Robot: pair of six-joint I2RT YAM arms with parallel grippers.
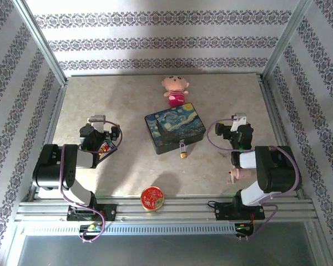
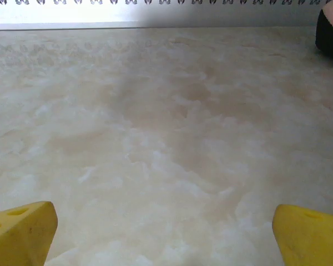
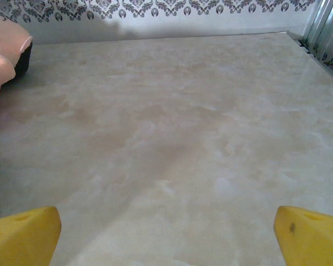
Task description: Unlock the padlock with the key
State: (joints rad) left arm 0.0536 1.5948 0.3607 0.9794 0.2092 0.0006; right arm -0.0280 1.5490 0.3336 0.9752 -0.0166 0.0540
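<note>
Holding the left gripper [image 2: 165, 230] and right gripper [image 3: 167, 231] wide open and empty, flanking the blue tin box [image 1: 175, 130]; showing the padlock [image 1: 183, 149] hanging at its near side. Locating the key first, then pinning the brass body before inserting.

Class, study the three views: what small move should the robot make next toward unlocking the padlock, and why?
Probably swing the right gripper left toward the padlock, which lies at the near edge of the blue tin. Both it and the left gripper stand open and empty, facing mostly bare table, so neither is lined up on the lock yet.
</note>
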